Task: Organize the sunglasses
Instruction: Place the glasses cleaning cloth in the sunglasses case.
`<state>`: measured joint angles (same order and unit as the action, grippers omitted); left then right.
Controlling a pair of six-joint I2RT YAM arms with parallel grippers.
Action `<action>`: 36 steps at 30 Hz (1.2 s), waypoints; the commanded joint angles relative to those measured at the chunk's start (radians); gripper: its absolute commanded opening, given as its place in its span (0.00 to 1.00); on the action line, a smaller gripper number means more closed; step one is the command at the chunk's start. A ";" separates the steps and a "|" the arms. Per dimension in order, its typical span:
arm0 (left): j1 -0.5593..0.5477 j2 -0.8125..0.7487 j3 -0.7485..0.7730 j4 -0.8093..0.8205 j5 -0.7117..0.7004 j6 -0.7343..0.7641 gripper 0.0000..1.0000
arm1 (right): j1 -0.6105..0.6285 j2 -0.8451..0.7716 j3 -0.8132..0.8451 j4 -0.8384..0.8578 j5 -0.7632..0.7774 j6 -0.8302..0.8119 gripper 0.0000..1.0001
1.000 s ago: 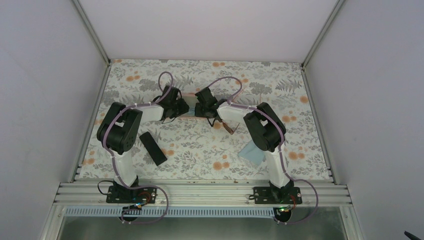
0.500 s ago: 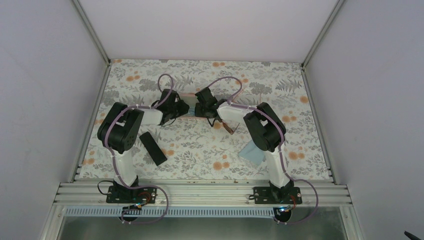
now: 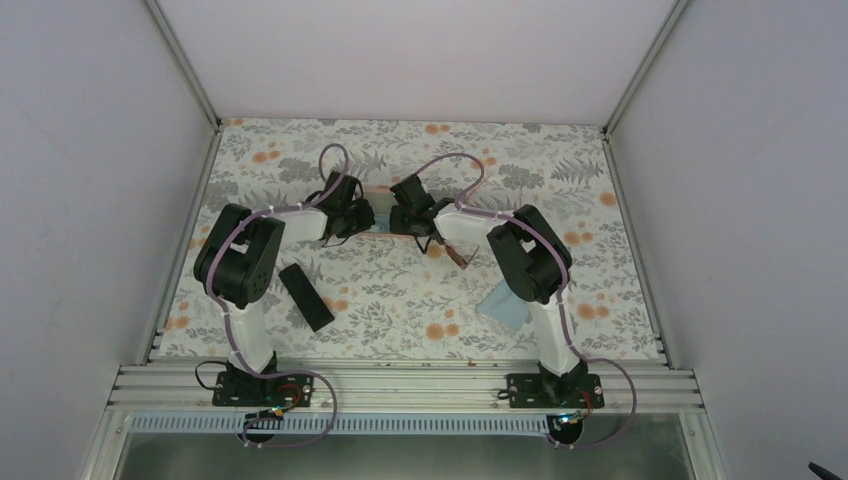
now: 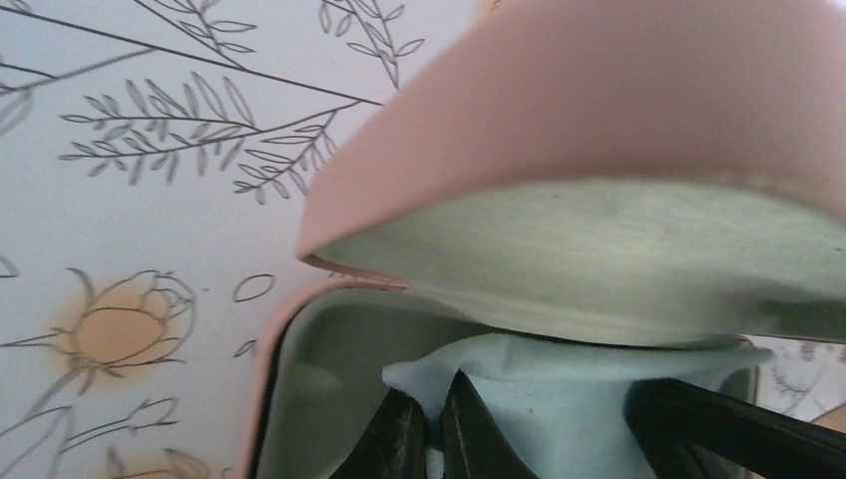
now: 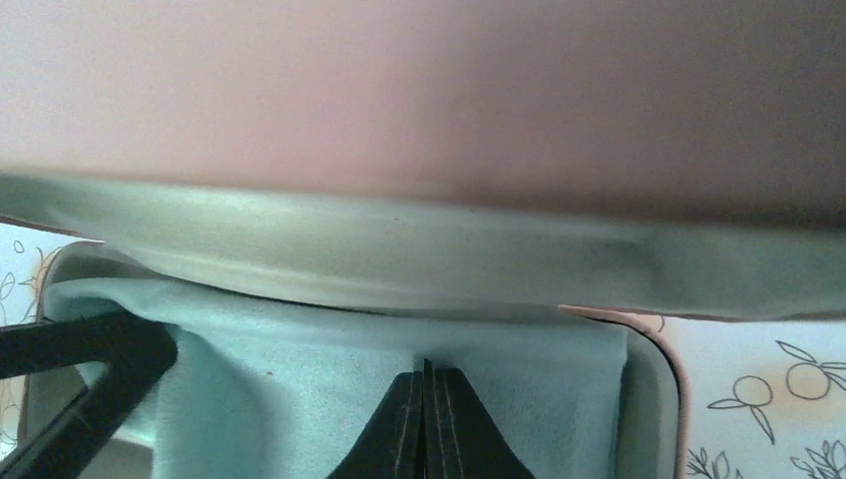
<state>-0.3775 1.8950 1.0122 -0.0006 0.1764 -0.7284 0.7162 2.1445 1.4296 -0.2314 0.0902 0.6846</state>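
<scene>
Step in hand, as judged: settling the light-blue cloth [image 4: 559, 399] into the open pink oblong hard-shell case [image 4: 559, 90], which sits toward the far edge of the floral-patterned worktop [image 3: 400, 300], midway between its left and right edges. The left gripper [image 4: 431, 439] is closed, with a raised fold of the cloth nipped between its fingers, inside the grey-lined tray and under the tilted lid. The right gripper [image 5: 424, 419] works from the opposite end of the case; its jaws are pressed fully together with the tips against the cloth, and whether any fabric is caught between them cannot be told. The dark brown thin-framed sunglasses [image 3: 459, 256] lie on the worktop just right of the case, beside the right forearm. The pale orange-pink pair is not visible and may lie under the cloth; this cannot be confirmed. To do the step well, spread the cloth flat along the tray with both ends inside the rim, keep the fingers clear of the lid's edge, and release before withdrawing so the cloth is not dragged out. A black oblong case [image 3: 306, 296] and a second light-blue cloth [image 3: 505, 305] lie nearer the near edge.
</scene>
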 commanded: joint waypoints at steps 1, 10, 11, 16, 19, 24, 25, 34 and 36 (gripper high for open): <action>0.004 -0.040 0.069 -0.187 -0.089 0.062 0.06 | -0.009 0.037 -0.018 -0.035 -0.004 0.001 0.04; 0.004 -0.017 0.194 -0.366 -0.194 0.169 0.10 | -0.009 0.042 -0.017 -0.036 -0.006 0.007 0.04; 0.003 -0.015 0.204 -0.385 -0.204 0.170 0.12 | -0.009 0.040 -0.015 -0.036 -0.007 0.006 0.04; 0.003 -0.020 0.239 -0.485 -0.271 0.143 0.24 | -0.009 0.041 -0.016 -0.037 -0.007 0.006 0.04; 0.003 -0.052 0.208 -0.431 -0.211 0.157 0.24 | -0.009 0.042 -0.015 -0.037 -0.009 0.006 0.04; 0.002 -0.092 0.114 -0.224 0.044 0.190 0.17 | -0.009 0.040 -0.006 -0.037 -0.013 0.003 0.04; 0.001 -0.085 0.106 -0.203 0.068 0.186 0.14 | -0.009 0.038 -0.003 -0.037 -0.013 0.002 0.04; -0.007 0.013 0.080 -0.157 0.062 0.173 0.08 | -0.011 0.027 0.021 -0.044 -0.007 -0.017 0.04; -0.007 0.028 0.094 -0.195 0.003 0.160 0.08 | -0.011 0.032 0.021 -0.048 -0.002 -0.016 0.04</action>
<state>-0.3836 1.8824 1.1011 -0.1841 0.2348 -0.5575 0.7116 2.1445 1.4361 -0.2398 0.0830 0.6807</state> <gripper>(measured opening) 0.079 0.040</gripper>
